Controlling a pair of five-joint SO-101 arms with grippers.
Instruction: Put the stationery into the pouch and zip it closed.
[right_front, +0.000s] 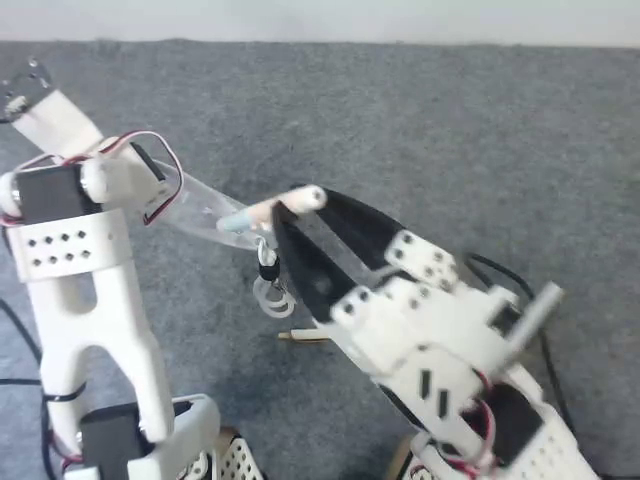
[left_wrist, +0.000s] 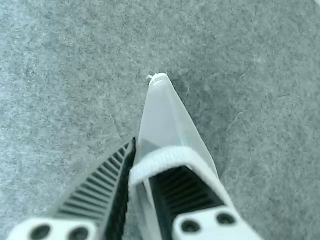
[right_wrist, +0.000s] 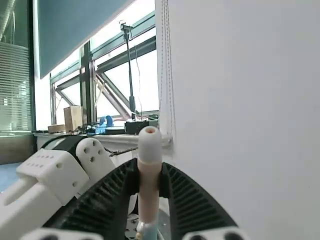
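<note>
Two arms: left arm (right_front: 90, 300) at the left of the high view, right arm (right_front: 450, 340) at the lower right, tips meeting over the grey mat (right_front: 450, 120).
Left gripper (left_wrist: 141, 161): narrow, clamped on the pouch's edge, one ribbed jaw each side of the clear wall.
Pouch (right_front: 200, 205) (left_wrist: 160, 115): clear and limp, long axis running from the left gripper rightward toward the pen, far corner tapering to a point in the left wrist view.
Pen (right_front: 275, 210) (right_wrist: 148, 165): cream barrel, pale blue end; at a clear angle to the pouch, blue end leftward at the pouch's end, cap end rightward past the jaws.
Zip pull (right_front: 271, 285): dark tab with clear rings, hanging just below the pen's blue end.
Right gripper (right_front: 300, 207) (right_wrist: 149, 174): closed tight across the pen's barrel.
Stick (right_front: 303, 337): thin, tan, flat on the mat under the right gripper; perhaps a pencil, mostly covered by the arm.
Coming move, as judged: a push of the pen leftward along its own axis; right arm the nearer one, left arm merely bracing.
Hard to tell: mouth open or shut; blue end inside or only touching; pouch lifted or resting.
</note>
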